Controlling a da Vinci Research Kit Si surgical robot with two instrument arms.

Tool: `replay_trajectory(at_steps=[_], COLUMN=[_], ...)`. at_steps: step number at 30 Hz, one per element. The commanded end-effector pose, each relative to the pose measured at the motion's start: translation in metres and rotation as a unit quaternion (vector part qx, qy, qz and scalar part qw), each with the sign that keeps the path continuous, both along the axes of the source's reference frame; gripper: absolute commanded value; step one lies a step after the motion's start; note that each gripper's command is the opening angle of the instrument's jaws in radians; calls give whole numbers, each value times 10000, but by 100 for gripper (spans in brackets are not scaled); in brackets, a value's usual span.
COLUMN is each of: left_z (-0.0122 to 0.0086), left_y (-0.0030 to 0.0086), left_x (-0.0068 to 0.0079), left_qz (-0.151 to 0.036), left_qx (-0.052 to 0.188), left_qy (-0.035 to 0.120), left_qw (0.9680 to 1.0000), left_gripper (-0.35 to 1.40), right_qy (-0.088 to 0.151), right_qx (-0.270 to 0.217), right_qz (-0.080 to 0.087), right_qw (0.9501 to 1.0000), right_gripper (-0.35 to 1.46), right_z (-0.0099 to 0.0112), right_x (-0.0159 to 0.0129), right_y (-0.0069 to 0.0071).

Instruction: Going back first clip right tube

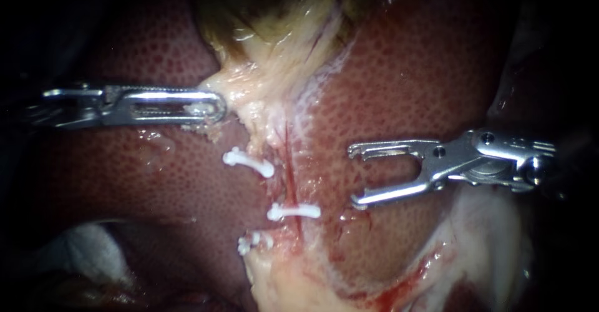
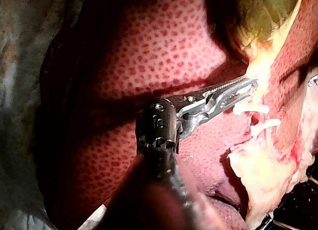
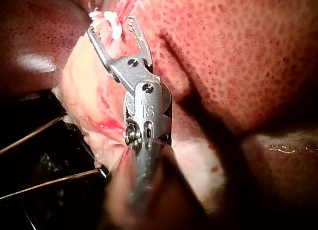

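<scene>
Centrally: liver (image 1: 405, 87), mottled red, filling the field. Pale tissue (image 1: 274, 56) down its middle. Left instrument (image 1: 209, 107), jaws clenched on that tissue's edge. Right instrument (image 1: 354, 176), jaws wide, empty, over liver just beside the red tube (image 1: 291, 175). Upper clip (image 1: 248, 162); middle clip (image 1: 293, 211) across the tube; lower clip (image 1: 253, 242).

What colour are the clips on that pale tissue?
White. The clips on the pale tissue show best in the endoscope view, against the red liver.

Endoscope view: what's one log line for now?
left instrument shut on pale tissue | right instrument open, empty | three white clips on tissue
</scene>
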State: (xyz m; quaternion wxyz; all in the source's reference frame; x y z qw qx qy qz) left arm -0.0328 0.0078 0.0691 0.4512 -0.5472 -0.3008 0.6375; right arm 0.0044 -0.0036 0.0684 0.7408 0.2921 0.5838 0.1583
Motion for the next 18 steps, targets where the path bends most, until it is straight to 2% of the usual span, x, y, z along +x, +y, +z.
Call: replay_trajectory(at_steps=[1,11,14,18], left_z=[3,30,34,35], left_y=[-1,-10,-12,-13], left_x=[-3,-46,-53,-55], left_qz=[6,169,191,214], left_qx=[11,62,80,77], left_qy=[26,43,45,32], left_qw=[10000,9998,9998,9997], left_gripper=[-35,-35,-35,-35], right_qy=[0,13,20,26], right_qx=[1,-9,-31,-54], right_qz=[-1,-13,-18,-21], right_qw=[10000,10000,10000,10000], right_gripper=[50,50,50,50], right_z=[0,-3,-5,-5], right_x=[-1,-8,-9,-10], right_y=[0,4,6,7])
